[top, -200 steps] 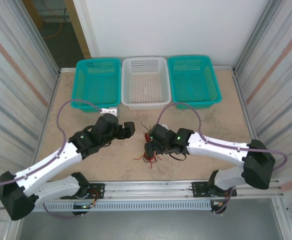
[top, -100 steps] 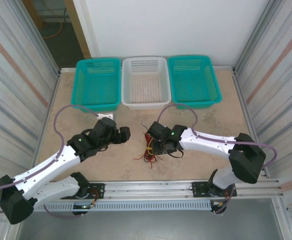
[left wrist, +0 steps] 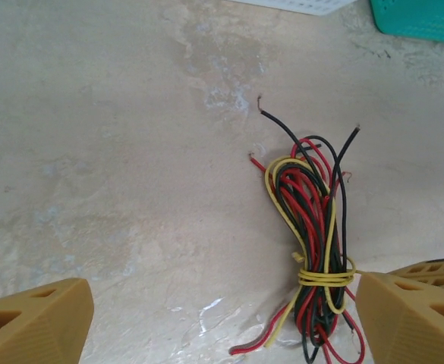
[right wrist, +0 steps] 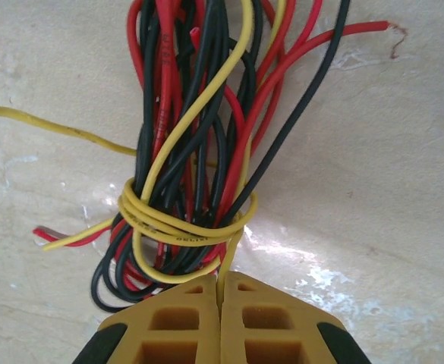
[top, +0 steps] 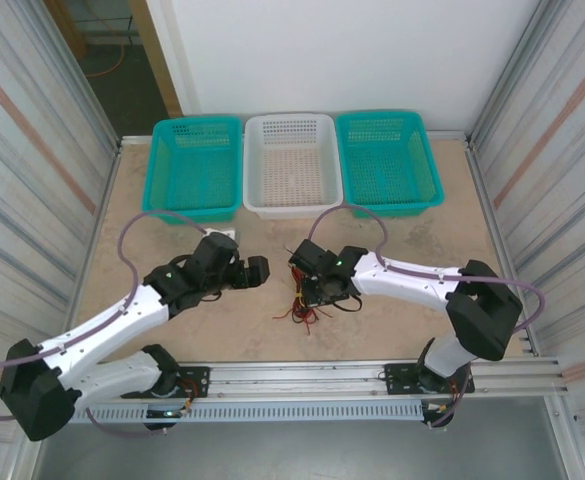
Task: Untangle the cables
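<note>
Right wrist view: my right fingers (right wrist: 184, 334) are pinching a yellow cable (right wrist: 177, 241), the cables (right wrist: 199, 114) stretching straight ahead. My left fingers (left wrist: 32, 322) are gaping empty beside the cables.

Thin wire cables (left wrist: 313, 227): red, black and yellow strands, yellow loops round the bunch. Tabletop (left wrist: 115, 152): beige, mottled with pale blotches. Left claw (left wrist: 222, 288) mustard-yellow; right claw (right wrist: 220, 284) mustard-yellow, black edges. Two teal perforated plastic baskets (top: 194, 165) (top: 386, 160), one white perforated plastic basket (top: 292, 165).
</note>
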`<state>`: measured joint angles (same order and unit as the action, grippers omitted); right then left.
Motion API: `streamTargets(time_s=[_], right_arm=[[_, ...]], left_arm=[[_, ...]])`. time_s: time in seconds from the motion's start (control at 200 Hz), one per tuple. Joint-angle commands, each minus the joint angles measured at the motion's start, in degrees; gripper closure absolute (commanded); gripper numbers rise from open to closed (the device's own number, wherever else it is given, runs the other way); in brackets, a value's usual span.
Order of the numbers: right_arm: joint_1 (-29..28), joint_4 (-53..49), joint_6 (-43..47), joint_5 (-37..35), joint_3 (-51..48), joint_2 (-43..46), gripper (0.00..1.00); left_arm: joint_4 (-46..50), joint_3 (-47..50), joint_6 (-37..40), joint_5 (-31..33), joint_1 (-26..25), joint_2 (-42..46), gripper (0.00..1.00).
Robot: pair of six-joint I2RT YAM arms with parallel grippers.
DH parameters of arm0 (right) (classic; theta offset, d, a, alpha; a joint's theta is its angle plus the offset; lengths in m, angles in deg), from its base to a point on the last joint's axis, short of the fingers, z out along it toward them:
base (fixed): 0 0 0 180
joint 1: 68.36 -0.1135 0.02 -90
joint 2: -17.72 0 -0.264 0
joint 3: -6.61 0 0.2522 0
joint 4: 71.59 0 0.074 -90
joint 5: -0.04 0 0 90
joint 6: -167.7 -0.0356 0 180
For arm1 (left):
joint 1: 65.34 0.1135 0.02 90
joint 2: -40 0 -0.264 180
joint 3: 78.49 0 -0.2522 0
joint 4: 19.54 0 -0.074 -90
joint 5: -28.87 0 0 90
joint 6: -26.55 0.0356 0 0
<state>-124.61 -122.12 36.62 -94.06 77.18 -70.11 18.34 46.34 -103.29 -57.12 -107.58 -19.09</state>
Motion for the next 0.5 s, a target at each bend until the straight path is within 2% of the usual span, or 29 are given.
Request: streamTargets(time_s=[0.0, 0.105, 0.155, 0.296, 0.396, 0.491], right_arm=[[0.0, -3.4, 7.9, -4.1, 1.7, 7.4, 1.0], [1.3, -5.3, 16.2, -7.7, 5.1, 13.2, 1.0], [2.2, -5.7, 20.5, -7.4, 7.9, 14.6, 1.0], [3.5, -6.8, 29.7, -5.2, 16.7, 14.6, 1.0], [3.6, -6.9, 33.3, -4.8, 22.2, 13.0, 1.0], [3.3, -6.3, 35.3, -3.7, 26.4, 11.0, 1.0]], left_arm=[[-4.6, -3.9, 4.1, -7.2, 1.6, -2.5, 0.01], [-4.2, -9.1, 7.6, -12.9, 4.1, -6.0, 0.01], [-2.8, -12.2, 7.9, -15.4, 6.8, -7.3, 0.01], [-6.6, -18.1, 3.4, -28.0, 15.8, -7.8, 0.01], [-7.2, -21.8, 0.4, -30.1, 16.8, -8.2, 0.01], [-10.7, -21.3, -6.2, -34.0, 16.8, -8.7, 0.01]])
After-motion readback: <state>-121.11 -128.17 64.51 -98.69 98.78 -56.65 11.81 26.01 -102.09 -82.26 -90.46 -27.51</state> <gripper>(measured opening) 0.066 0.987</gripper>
